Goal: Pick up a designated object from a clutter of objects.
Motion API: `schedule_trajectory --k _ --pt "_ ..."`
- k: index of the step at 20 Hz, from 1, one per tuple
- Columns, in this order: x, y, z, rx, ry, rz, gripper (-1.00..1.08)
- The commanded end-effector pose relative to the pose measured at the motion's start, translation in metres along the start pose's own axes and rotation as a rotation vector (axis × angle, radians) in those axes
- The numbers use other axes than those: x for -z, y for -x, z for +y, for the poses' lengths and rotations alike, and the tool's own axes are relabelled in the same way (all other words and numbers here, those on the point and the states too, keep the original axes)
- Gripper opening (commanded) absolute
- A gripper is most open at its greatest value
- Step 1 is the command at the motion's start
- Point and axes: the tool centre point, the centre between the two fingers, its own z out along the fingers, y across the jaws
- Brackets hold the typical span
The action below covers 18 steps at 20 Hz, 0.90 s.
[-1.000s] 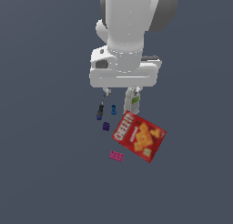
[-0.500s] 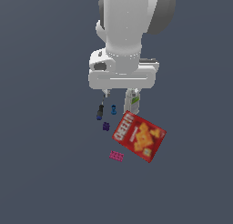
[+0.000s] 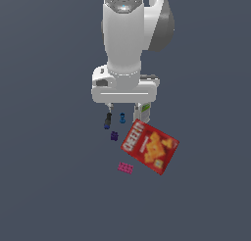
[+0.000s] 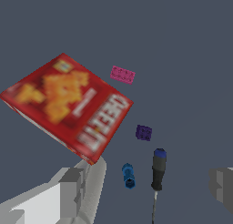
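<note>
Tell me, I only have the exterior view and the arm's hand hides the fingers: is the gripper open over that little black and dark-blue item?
Observer: Yes. The wrist view shows the gripper open, with the black and dark-blue item seen between its two fingers, touching neither.
Operator: Is anything else in that gap?
Observer: The bright-blue piece also shows there, beside the item but apart from it, nearer one finger.
Operator: Any detail on the item itself?
Observer: A thin grey shaft sticks out of its black end.
</note>
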Motion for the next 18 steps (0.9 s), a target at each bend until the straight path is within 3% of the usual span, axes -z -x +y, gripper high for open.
schedule_trajectory --k 1,9,18 --pt "-0.016 0.006 0.008 -0.007 -0.001 0.000 1.00" --pt "-0.083 0.040 0.041 -0.036 -0.003 0.000 1.00" --pt "-0.151 0.098 0.071 -0.071 -0.004 0.000 1.00"
